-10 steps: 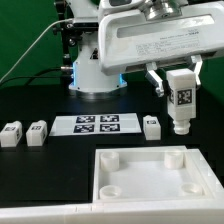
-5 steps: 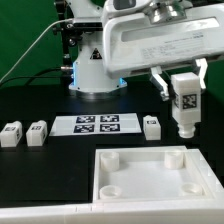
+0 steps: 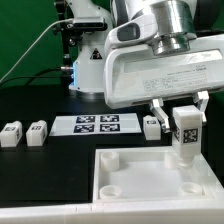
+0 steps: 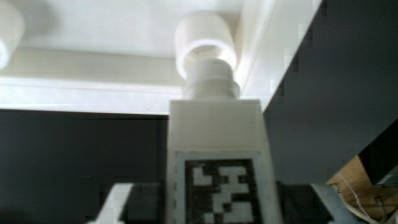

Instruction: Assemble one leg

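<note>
Exterior view shows the small white plastic block leg (image 3: 186, 128), tag facing the camera, pinched upright between the jaws. It hangs over the near corner, on the exterior view's right, of the large white square tray-like plate (image 3: 110, 162).

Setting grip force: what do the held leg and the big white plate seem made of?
The leg: probably hard plastic, matte white, with smooth faces, crisp edges and a printed tag on one face. The plate: likely the same matte white plastic, with moulded rims and rounded corner sockets.
</note>
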Motion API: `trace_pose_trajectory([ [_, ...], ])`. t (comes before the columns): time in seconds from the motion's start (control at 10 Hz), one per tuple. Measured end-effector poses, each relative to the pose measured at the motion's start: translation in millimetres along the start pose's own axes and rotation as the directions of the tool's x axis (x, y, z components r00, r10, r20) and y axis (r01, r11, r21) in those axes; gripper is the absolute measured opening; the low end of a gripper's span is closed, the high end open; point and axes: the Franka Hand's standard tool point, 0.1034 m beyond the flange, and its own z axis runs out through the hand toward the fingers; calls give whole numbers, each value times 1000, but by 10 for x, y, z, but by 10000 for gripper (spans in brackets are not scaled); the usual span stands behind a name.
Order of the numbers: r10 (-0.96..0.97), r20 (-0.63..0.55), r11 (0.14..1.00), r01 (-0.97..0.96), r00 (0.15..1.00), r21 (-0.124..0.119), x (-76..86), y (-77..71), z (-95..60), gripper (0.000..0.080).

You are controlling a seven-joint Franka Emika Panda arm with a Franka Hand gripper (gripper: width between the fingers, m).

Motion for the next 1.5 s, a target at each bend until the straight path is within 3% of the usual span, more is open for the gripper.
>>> trace_pose_trajectory([
  [0.4, 2, -11, 1000, -2, 1000, 2, 109, 6, 99, 291],
  [1.0, 0, -8, 1000, 0, 1000, 2, -117, -12, 309, 291],
  [1.5, -2, -39, 1000, 2, 999, 0, -158, -33, 371, 291],
])
